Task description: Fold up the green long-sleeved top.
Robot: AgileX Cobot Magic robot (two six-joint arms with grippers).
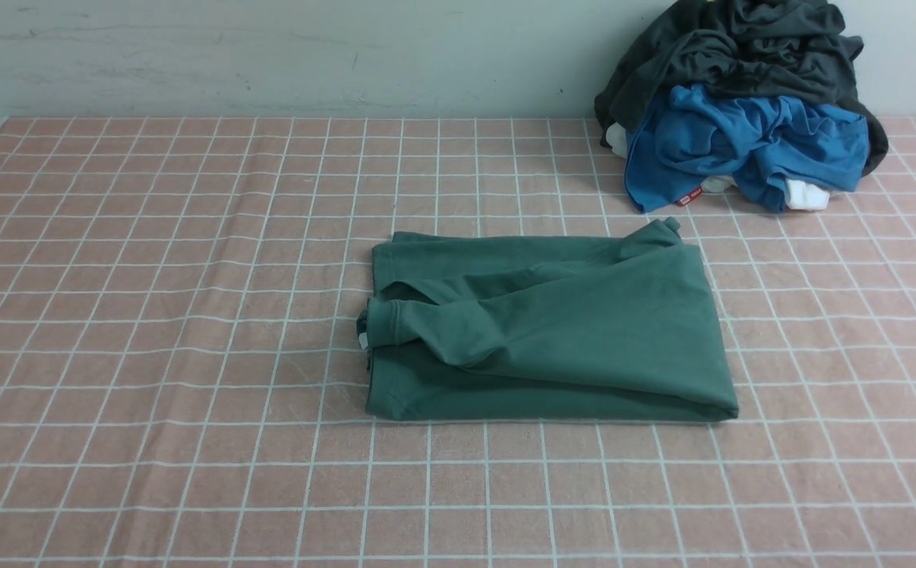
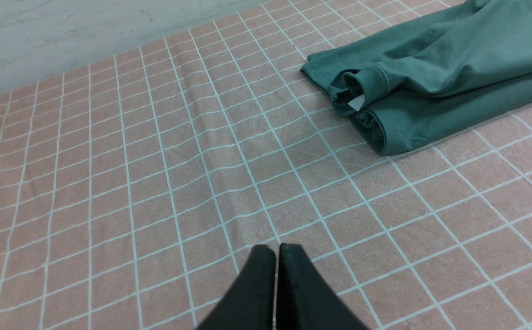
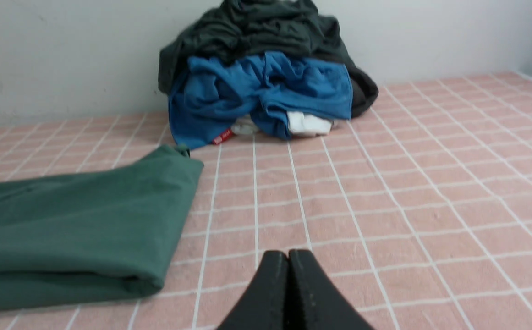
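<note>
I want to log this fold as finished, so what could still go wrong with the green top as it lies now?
1. On the green top, one sleeve cuff lies loose over the fold at the open end and may slip out if the bundle is moved.
2. The back corner pokes out toward the clothes pile, so the stack may be judged untidy.
3. Both grippers are shut and off the cloth, so nothing secures it.

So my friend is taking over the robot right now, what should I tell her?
Left gripper: shut, holding nothing, above bare cloth, away from the top.
Right gripper: shut, holding nothing, off to the side of the top.
Green long-sleeved top: folded into a compact rectangle mid-table, sleeve cuff tucked across it.
Pile of other clothes: far right by the wall.
Done: folding looks finished.
Left: probably nothing, maybe tidy the loose cuff.
</note>
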